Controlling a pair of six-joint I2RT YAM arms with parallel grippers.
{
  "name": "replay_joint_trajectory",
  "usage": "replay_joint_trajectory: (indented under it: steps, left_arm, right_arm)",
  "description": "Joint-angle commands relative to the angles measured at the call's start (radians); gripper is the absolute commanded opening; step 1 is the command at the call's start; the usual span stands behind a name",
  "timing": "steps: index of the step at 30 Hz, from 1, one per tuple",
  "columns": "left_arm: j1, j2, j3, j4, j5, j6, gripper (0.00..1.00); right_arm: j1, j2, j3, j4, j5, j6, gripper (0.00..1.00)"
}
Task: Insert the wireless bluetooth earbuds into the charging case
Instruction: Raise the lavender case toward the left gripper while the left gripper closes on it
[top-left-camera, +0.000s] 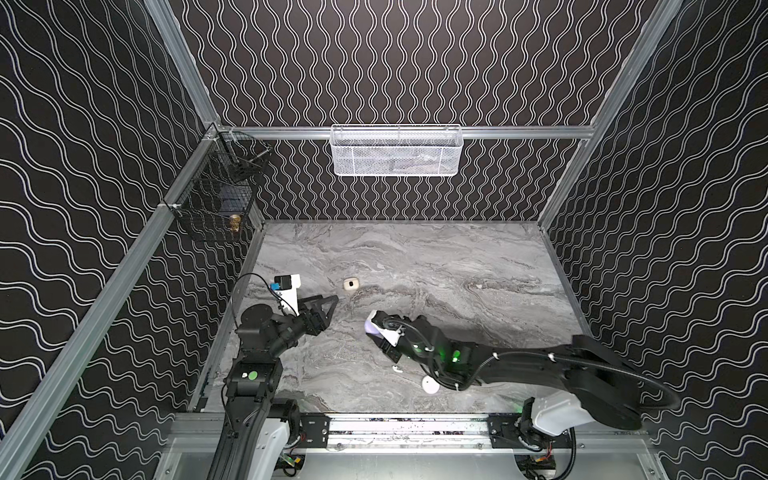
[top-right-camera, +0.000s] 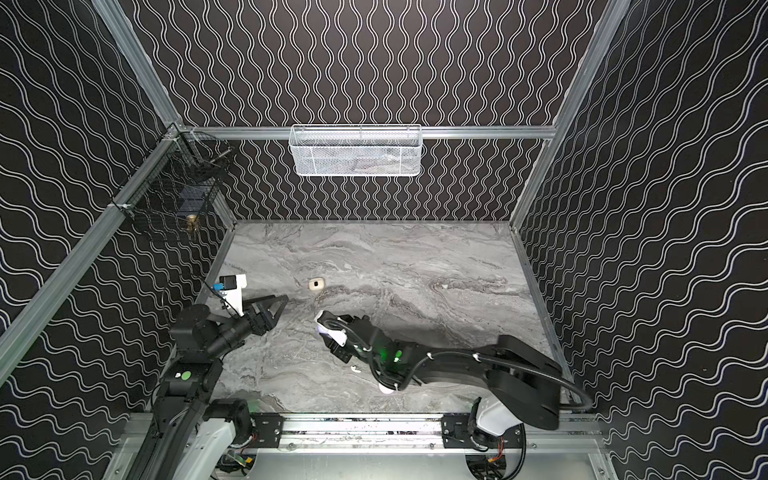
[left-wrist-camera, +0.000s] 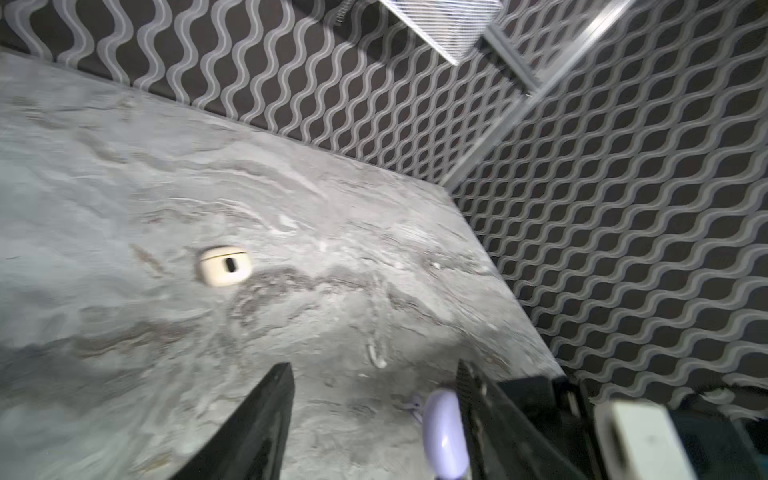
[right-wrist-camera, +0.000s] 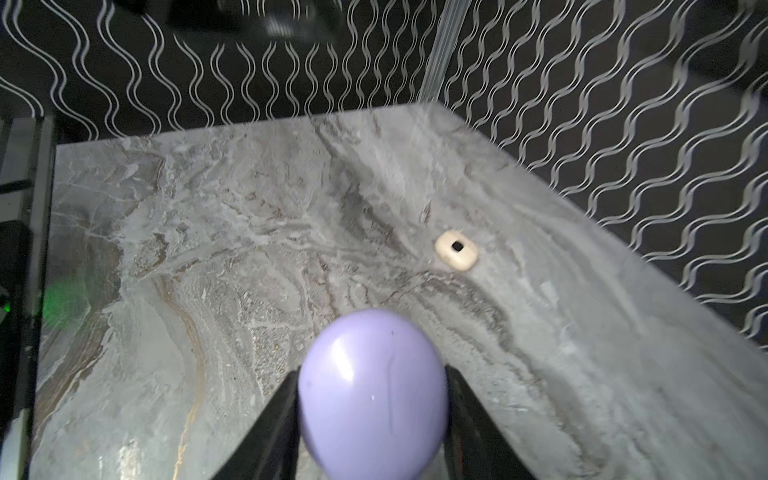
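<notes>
Clamps right pincer (right-wrist-camera: 372, 374) on lavender case (right-wrist-camera: 374, 399), left pincer (left-wrist-camera: 374, 365) apart, empty; earbud (top-left-camera: 394, 368) near right pincer likely light, slippery: pinch stem.

"How did your left wrist picture look?"

"You had it smeared. The cream case (left-wrist-camera: 224, 266) was blurred, and so were the marble table (left-wrist-camera: 124, 187) around it and the walls beyond it."

"And your right wrist?"

"Sharper around the cream case. The lavender case (right-wrist-camera: 374, 395), closer to the lens, was soft and carried a white glare streak. A green glow tinted the table well away from the cream case."

"Top views?"

"You got both crisp, lit evenly from above. A soft shadow edged the right arm (top-left-camera: 519, 357) on its side towards the cream case."
</notes>
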Motion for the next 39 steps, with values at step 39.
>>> replay_joint_trajectory:
  steps: [39]
  left_arm:
    - [-0.347, 0.080, 0.067, 0.150, 0.160, -0.061, 0.44]
  right_arm:
    - [0.070, -0.144, -0.004, 0.237, 0.069, -0.399, 0.33]
